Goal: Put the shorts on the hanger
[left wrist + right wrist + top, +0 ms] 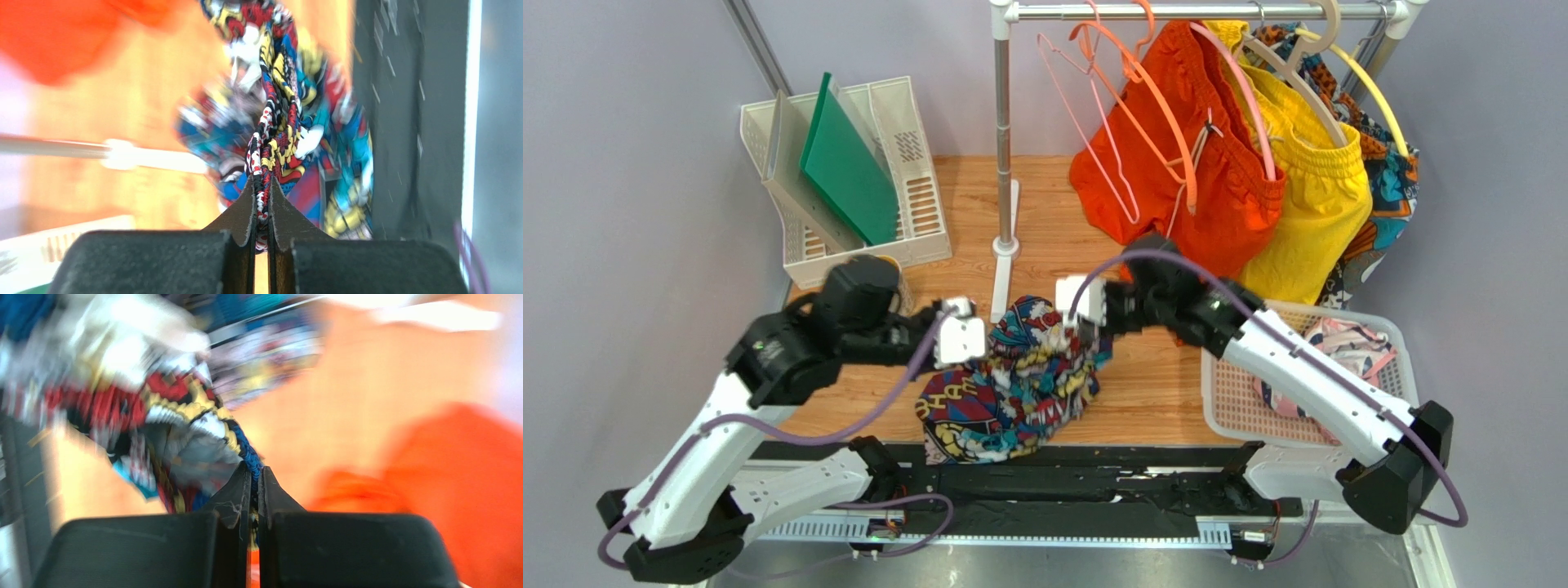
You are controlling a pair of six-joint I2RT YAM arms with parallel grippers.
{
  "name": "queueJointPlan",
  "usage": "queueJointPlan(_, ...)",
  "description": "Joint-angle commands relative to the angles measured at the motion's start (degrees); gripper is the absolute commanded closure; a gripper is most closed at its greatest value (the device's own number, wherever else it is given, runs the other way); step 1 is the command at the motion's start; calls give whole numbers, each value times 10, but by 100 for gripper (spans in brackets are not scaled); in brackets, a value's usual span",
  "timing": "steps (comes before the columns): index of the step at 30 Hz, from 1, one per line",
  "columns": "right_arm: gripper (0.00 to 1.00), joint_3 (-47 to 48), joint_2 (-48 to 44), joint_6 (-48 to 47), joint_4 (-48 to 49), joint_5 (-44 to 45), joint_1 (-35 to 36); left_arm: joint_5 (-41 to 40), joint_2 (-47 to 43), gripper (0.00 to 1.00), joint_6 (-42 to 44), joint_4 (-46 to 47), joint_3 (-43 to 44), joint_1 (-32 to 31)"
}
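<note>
Left to right, top view:

- Grey wall hard along the left edge. White file rack (913, 172) with a green board (844, 157) sits at the rear-left corner of the table (1149, 390), and the left arm's wrist is near it.
- Left end effector (979, 339) is clamped on the left side of the shorts (1020, 374). In the wrist view the fingers (245, 211) are nearly together, with a bunched fold of the print fabric pinched between them.
- The shorts hang bunched between the two arms. The lower part lies on the table at the near edge and just reaches the black mat (1112, 475).
- The rail upright (1003, 147) stands directly behind the shorts, close by.
- Right end effector (1090, 328) is closed on the right side of the shorts, and the wrist view shows a thin edge of fabric in the pinch.
- The hanger (1069, 96) hangs on the rail right of the upright, bare, well above and behind the shorts. Orange shorts (1192, 172) and yellow shorts (1314, 184) crowd the rail to its right.
- A white basket (1217, 404) fills the near-right corner under the right forearm. Bare wood shows between the shorts and the basket.

Hard to read: both wrist views are blurred, the right worse. The drawstring can't be picked out, and which part of the shorts each side holds can't be told. The rail top is cut off by the frame edge.
</note>
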Motion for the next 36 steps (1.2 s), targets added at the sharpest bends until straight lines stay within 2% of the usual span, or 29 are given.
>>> queueJointPlan(1,100,256,47,59,-30,32,-28,91,7,100,-74,-2,175,41)
queueJointPlan(3,100,350,105,77,-52,2,-28,103,26,100,-24,-42,250,41)
queueJointPlan(4,100,454,129,88,-58,-11,-27,103,50,100,-15,-54,327,41)
queueJointPlan(6,100,558,172,121,-89,-47,-14,107,78,100,8,-92,407,41)
queueJointPlan(7,100,606,218,133,-97,-53,-6,114,105,100,13,-105,473,41)
queueJointPlan(8,100,692,237,142,-111,-65,11,121,116,100,20,-115,499,41)
queueJointPlan(10,100,757,273,169,-104,-79,38,156,131,100,20,-129,525,41)
queueJointPlan(11,100,756,276,177,-91,-96,47,171,133,100,19,-124,522,40)
queueJointPlan(13,100,721,255,207,-28,-109,61,200,139,100,15,-117,499,31)
queueJointPlan(14,100,665,243,219,-1,-124,69,201,139,100,17,-109,489,21)
queueJointPlan(16,100,596,219,249,73,-139,71,178,148,100,32,-107,451,-34)
queueJointPlan(18,100,506,187,263,109,-143,71,133,154,100,44,-62,383,-82)
queueJointPlan(19,100,480,176,275,135,-136,69,118,157,100,24,4,354,-93)
queueJointPlan(21,100,409,153,280,148,-137,61,113,176,100,3,67,282,-93)
queueJointPlan(23,74,372,140,282,143,-113,43,106,199,100,-30,130,257,-92)
queueJointPlan(25,40,337,123,292,92,-92,2,114,226,100,-53,147,241,-90)
queueJointPlan(26,34,329,117,297,67,-88,-19,123,226,85,-52,148,233,-84)
queueJointPlan(28,24,290,85,304,1,-97,-66,137,206,70,-38,144,189,-81)
queueJointPlan(29,22,270,72,293,-19,-114,-108,145,193,50,-30,140,167,-72)
queueJointPlan(30,21,252,54,278,-39,-121,-125,154,162,43,-24,140,121,-68)
queueJointPlan(32,18,194,4,244,-92,-122,-144,153,133,36,-35,156,78,-49)
queueJointPlan(33,18,177,-13,236,-109,-121,-144,163,121,36,-42,158,51,-17)
queueJointPlan(36,18,123,-65,226,-152,-132,-144,191,142,36,-72,147,39,78)
